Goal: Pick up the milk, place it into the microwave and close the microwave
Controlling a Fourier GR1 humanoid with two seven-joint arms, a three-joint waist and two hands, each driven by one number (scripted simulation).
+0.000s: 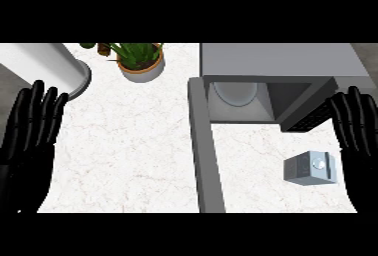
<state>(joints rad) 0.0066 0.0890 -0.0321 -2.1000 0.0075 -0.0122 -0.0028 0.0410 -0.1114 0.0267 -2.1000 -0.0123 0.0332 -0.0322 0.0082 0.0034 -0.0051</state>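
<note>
The milk (310, 168) is a small grey-white carton with a round cap, standing on the white marble counter (125, 150) at the right, in front of the microwave (280, 62). The microwave is grey and stands open; its door (204, 150) swings out toward me as a long grey panel left of the milk. Inside I see a round glass plate (235, 92). My right hand (356, 125) is open at the right edge, fingers up, just right of and beyond the milk, not touching it. At the left edge my left hand (31, 125) is open, fingers up.
A potted green plant (139, 59) in a grey-white pot with an orange rim stands at the back, left of the microwave. A large white cylinder (52, 67) stands at the back left corner. The counter runs out of view at the bottom.
</note>
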